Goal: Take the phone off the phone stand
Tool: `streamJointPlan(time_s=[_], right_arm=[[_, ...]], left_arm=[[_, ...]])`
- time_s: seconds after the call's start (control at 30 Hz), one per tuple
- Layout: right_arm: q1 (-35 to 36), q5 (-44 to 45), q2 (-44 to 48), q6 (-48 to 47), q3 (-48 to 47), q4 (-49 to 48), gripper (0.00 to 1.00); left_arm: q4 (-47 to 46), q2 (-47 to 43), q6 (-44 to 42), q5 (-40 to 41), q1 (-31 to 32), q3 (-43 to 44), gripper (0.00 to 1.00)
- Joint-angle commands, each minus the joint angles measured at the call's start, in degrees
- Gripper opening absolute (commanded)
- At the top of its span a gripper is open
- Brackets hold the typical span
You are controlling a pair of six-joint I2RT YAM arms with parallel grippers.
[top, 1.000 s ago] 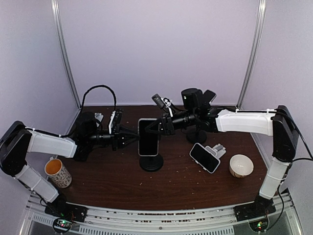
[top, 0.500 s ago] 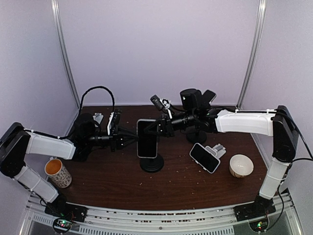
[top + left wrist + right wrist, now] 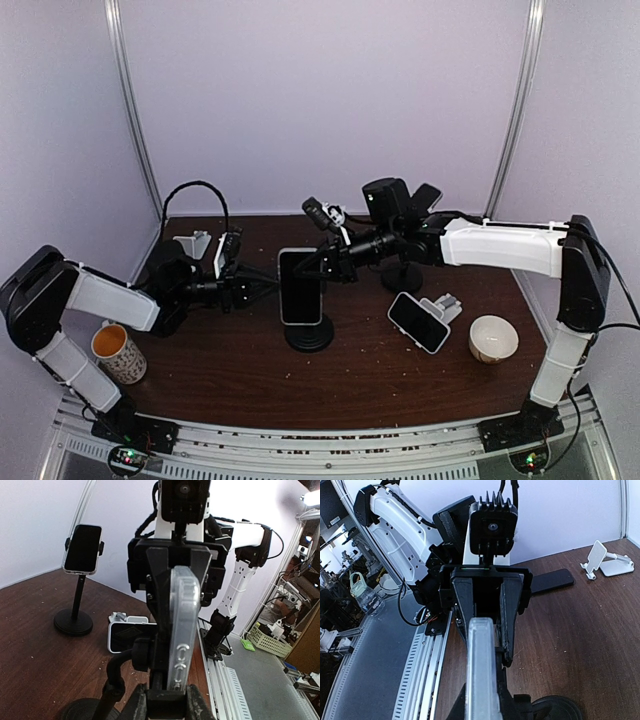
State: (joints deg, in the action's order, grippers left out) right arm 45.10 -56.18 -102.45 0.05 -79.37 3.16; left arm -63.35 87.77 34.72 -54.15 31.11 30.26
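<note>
Phone (image 3: 300,287), one mug (image 3: 118,352), one bowl (image 3: 494,338)

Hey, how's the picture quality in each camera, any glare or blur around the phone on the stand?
Top external: soft, even light with no harsh shadows, though the black phone blends somewhat into the dark table. Left wrist: the phone's clear case edge is fairly sharp, with bright glare in the top right corner. Right wrist: the phone edge nearest the lens is soft and washed out.
</note>
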Motion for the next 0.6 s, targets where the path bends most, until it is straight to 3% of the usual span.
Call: streamJointPlan(time_s=[0.0, 0.57], right_arm=[[-3.8, 0.5, 0.8, -2.2, 0.8, 12.6, 0.0], [-3.5, -5.1, 2.0, -3.3, 1.4, 11.7, 0.0]], left_arm=[[-11.5, 0.1, 4.4, 0.2, -5.3, -1.0, 0.0], [10.1, -5.9, -5.6, 11.4, -7.5, 0.5, 0.0]])
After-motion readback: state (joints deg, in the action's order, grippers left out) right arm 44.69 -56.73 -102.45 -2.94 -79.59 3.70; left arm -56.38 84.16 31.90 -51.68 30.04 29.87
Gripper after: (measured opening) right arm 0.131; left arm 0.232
